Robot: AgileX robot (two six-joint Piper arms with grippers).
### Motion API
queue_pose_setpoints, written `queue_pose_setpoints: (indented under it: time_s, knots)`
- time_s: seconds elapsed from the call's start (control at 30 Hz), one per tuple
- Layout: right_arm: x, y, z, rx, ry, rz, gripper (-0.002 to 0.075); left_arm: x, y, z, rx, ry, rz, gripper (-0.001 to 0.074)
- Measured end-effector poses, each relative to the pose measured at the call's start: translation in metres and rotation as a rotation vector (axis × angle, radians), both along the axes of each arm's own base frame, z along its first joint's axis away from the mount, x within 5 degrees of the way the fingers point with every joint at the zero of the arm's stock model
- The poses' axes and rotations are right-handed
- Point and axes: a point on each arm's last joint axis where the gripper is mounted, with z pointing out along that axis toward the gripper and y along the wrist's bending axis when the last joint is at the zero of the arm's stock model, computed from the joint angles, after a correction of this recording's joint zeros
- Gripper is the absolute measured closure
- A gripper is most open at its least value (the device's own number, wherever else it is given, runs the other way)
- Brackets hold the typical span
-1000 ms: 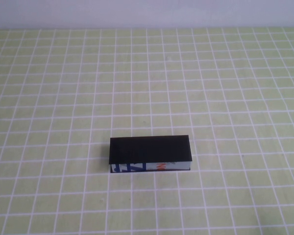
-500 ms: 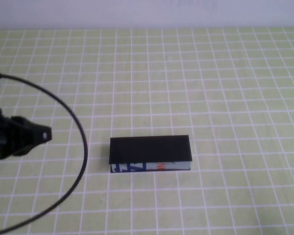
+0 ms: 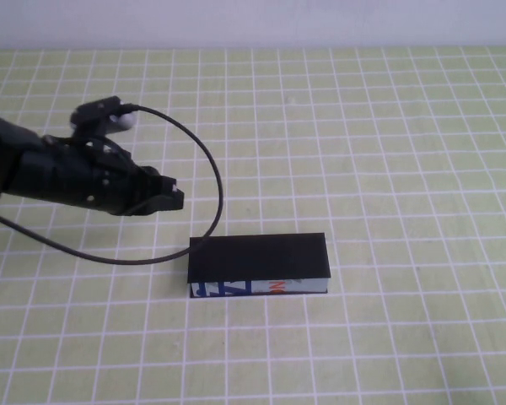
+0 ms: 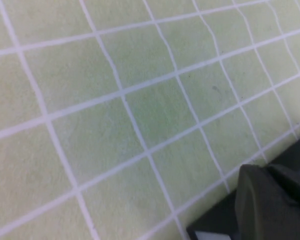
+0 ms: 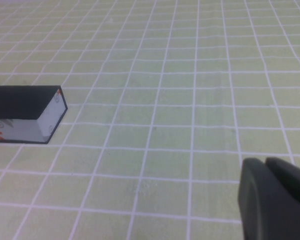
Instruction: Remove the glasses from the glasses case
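Note:
The glasses case (image 3: 258,263) is a closed black box with blue, white and orange print on its front side, lying on the green grid mat near the middle. The glasses are hidden. My left gripper (image 3: 173,200) is shut and empty, hovering just up and left of the case's left end. In the left wrist view its fingers (image 4: 272,202) are pressed together over a corner of the case (image 4: 210,227). My right gripper (image 5: 272,192) shows only in the right wrist view, shut and empty, well to the right of the case (image 5: 20,107).
The left arm's black cable (image 3: 204,160) loops out and back through the air, crossing the case's left end in the high view. The green grid mat (image 3: 388,152) covers the table to a pale wall at the back.
The left arm has swung in from the left edge, up and to the right, and its gripper now hangs near the case's left end. The case has not moved.

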Motion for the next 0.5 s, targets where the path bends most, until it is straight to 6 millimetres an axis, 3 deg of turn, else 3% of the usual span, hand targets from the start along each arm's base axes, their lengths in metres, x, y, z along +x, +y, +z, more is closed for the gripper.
queue_pose_setpoints:
  time_s: [0.23,0.5]
  knots:
    - [0.0,-0.003,-0.001,-0.156,-0.021,0.003,0.0743,0.027,-0.019,-0.038,-0.008,0.082,-0.063,0.0739]
    - [0.0,-0.004,-0.001,-0.184,-0.025,0.005,0.0743,0.031,-0.02,-0.056,0.0,0.122,-0.071,0.0739]
